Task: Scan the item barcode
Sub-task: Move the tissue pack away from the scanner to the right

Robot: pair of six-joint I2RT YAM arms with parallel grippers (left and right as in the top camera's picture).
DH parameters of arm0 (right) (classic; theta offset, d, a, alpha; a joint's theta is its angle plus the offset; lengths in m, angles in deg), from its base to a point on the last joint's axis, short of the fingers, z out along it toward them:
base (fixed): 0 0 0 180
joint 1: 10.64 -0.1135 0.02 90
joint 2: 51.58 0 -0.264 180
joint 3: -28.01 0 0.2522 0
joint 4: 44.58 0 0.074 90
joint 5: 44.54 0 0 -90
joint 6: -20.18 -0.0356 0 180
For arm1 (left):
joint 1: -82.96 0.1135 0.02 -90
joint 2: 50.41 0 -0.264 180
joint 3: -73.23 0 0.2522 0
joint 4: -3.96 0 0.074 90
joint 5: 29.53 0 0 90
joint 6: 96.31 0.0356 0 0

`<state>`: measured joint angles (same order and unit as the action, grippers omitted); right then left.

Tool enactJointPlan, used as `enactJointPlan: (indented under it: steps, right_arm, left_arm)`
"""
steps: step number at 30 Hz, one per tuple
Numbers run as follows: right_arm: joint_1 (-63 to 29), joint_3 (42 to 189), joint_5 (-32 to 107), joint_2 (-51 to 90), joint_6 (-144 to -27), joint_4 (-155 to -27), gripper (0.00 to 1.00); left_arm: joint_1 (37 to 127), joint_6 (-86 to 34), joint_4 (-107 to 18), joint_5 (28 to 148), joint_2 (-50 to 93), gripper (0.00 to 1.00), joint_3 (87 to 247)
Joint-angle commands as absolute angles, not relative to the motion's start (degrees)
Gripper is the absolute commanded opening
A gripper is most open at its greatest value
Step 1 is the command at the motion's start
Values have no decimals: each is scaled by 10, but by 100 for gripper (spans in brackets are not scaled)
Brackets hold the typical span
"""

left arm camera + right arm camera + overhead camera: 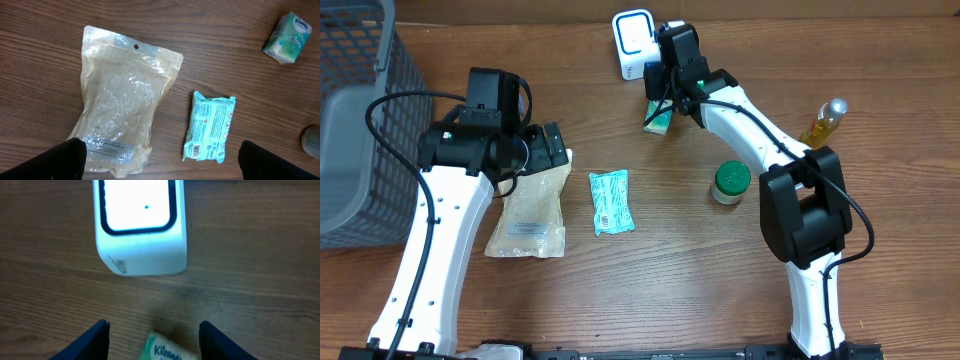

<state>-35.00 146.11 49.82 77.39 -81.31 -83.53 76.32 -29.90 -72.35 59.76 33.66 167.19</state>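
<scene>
The white barcode scanner (633, 40) stands at the back of the table, and its lit window (137, 205) fills the top of the right wrist view. A small green Kleenex pack (658, 120) (167, 352) lies on the wood just in front of it. My right gripper (154, 325) hangs over this pack, open, its fingers well apart from the pack's sides. My left gripper (160, 150) is wide open and holds nothing. It hovers above a clear pouch (122, 100) and a teal wipes pack (209, 127) whose barcode faces up.
A grey mesh basket (360, 110) stands at the far left. A jar with a green lid (731, 182) and a bottle of yellow liquid (823, 123) stand at the right. The Kleenex pack (286, 39) also shows in the left wrist view.
</scene>
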Motion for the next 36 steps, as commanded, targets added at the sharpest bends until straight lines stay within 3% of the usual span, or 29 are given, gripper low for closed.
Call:
enactJointPlan:
  steps: [1, 5, 8, 21, 36]
  right_arm:
    - [-348, 1451, 475, 796, -846, -834, 55]
    - [-347, 1441, 475, 828, -864, -840, 53]
    - [-347, 1441, 475, 837, -866, -867, 41]
    - [-333, 1461, 468, 784, -896, -893, 54]
    - [-302, 1437, 375, 748, -1003, -1012, 50]
  left_arm:
    - [766, -294, -723, 594, 336, 100, 1676]
    - [766, -294, -723, 594, 336, 99, 1676]
    - [766, -294, -723, 594, 336, 100, 1676]
    - [766, -294, -723, 594, 336, 100, 1676]
    - [766, -294, -723, 594, 336, 100, 1676]
